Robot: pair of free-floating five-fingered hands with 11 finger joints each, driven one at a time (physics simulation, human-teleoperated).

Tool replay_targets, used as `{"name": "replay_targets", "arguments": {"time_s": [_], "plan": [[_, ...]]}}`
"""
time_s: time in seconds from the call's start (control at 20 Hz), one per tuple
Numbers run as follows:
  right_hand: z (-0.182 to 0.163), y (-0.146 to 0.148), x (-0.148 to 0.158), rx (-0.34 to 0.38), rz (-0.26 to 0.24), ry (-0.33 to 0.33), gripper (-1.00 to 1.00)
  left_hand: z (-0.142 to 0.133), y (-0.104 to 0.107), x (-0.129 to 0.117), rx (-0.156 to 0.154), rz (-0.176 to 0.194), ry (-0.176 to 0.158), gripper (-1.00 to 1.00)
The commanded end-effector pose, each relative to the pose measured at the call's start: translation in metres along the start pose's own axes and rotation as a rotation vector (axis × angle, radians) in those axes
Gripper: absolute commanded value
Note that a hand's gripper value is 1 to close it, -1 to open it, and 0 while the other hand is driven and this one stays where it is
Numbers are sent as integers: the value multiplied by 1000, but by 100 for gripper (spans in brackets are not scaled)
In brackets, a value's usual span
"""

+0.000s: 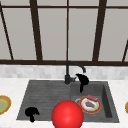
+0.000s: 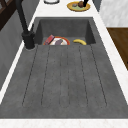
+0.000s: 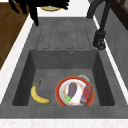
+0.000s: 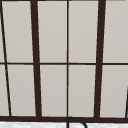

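Front view: dark grey stone sink [image 1: 45, 95] with black faucet [image 1: 68, 72]; big red ball [image 1: 67, 115] at 6 o'clock, hiding the basin's front left corner. Left hand [image 1: 31, 113] at 8 o'clock, fingers curled, empty; right hand [image 1: 83, 80] beside faucet, fingers drooping loose above red-rimmed plate [image 1: 90, 104]. Right side view: yellow banana [image 3: 38, 95] at plate's 9 o'clock.

Front view faces the sink [image 1: 45, 95]; both side views look along it; upper view faces the window [image 4: 67, 62]
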State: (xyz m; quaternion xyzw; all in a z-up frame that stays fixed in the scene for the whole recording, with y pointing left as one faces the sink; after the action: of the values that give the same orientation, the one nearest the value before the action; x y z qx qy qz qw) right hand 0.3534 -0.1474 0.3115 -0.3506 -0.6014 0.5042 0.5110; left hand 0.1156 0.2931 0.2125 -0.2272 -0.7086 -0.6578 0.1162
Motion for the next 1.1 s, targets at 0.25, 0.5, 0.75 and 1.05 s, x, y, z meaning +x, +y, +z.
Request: {"name": "replay_targets", "arguments": {"time_s": [0.25,0.5,0.75,1.05], "plan": [[-68,26,0,49,79,17,-100,0,0,0,0,0,0,0],[-104,41,-7,63,92,22,-100,0,0,0,0,0,0,0],[-137,54,-17,83,114,27,-100,0,0,0,0,0,0,0],[-178,74,-32,73,148,59,-100,0,0,0,0,0,0,0]]}}
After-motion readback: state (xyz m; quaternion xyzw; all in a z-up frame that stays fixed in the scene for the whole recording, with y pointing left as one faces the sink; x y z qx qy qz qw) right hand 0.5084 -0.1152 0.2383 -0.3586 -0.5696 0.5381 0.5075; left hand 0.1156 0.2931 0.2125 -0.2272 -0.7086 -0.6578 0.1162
